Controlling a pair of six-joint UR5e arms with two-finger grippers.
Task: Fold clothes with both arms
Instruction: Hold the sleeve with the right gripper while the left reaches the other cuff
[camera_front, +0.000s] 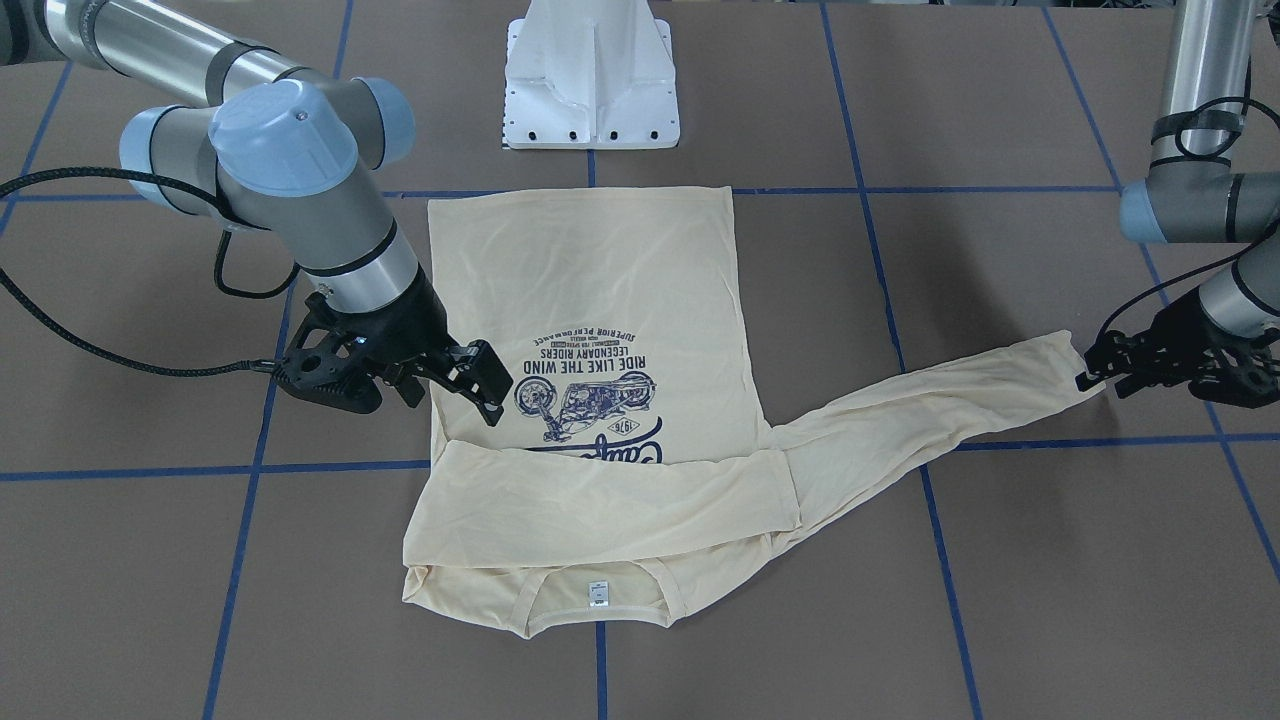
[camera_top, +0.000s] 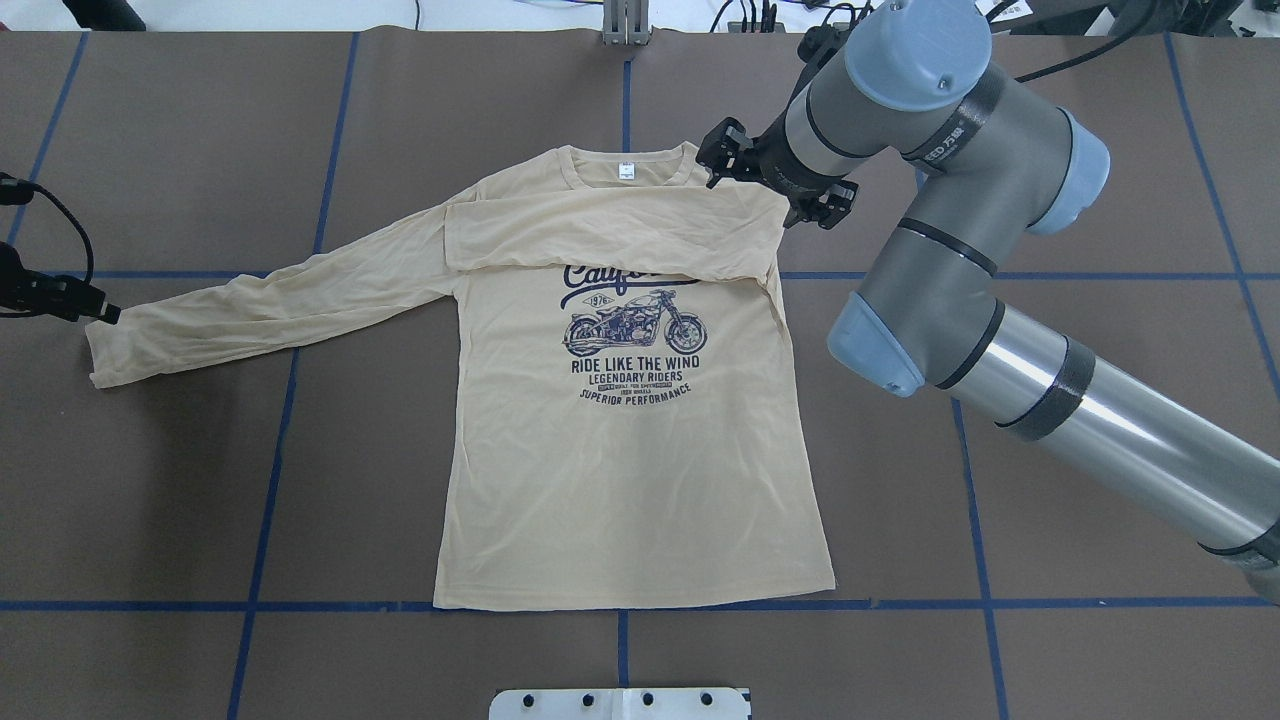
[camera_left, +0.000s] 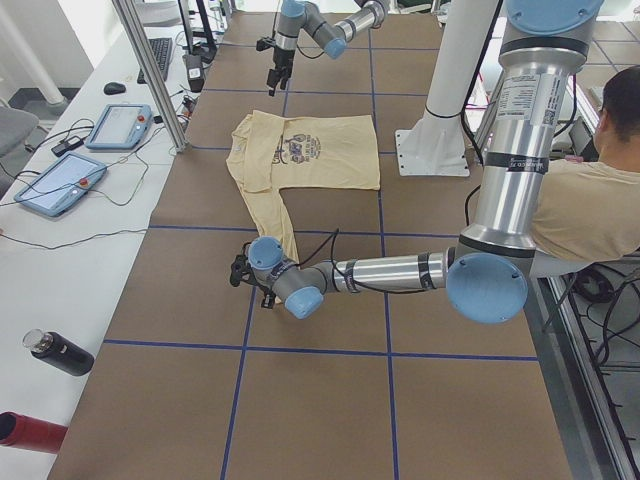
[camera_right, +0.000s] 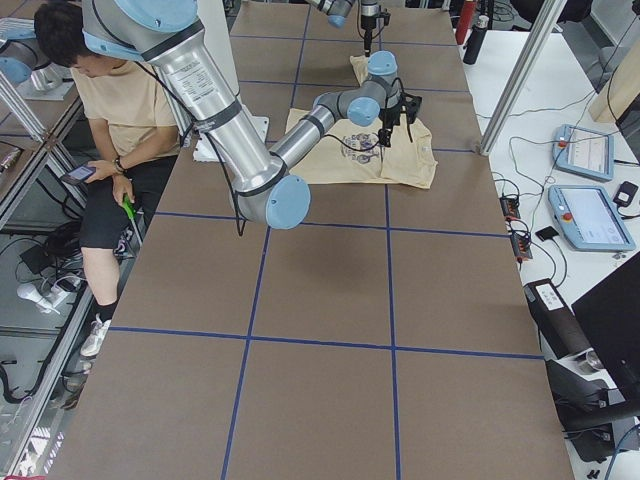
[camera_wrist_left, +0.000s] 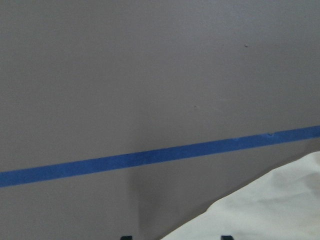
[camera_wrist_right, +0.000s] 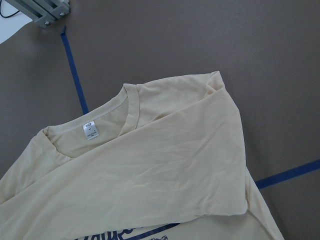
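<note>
The cream-yellow T-shirt (camera_top: 620, 470) lies flat, print up, in the middle of the table. The sleeve on my right side (camera_top: 610, 235) is folded across the chest, below the neck label (camera_top: 626, 171). The other sleeve (camera_top: 260, 305) stretches out straight toward my left. My right gripper (camera_front: 450, 392) is open and empty, hovering over the shirt's right shoulder; its wrist view shows collar and label (camera_wrist_right: 90, 131) below. My left gripper (camera_front: 1090, 375) is at the outstretched cuff (camera_front: 1050, 365), open. In its wrist view both tips stand apart, with the cuff (camera_wrist_left: 270, 205) by them.
The white pedestal base (camera_front: 592, 75) stands just behind the shirt's hem. Blue tape lines (camera_top: 300, 605) grid the brown table. A seated person (camera_left: 590, 200) is behind the robot. Tablets (camera_left: 60, 185), a metal post (camera_left: 150, 70) and a bottle (camera_left: 55, 352) are along the far side.
</note>
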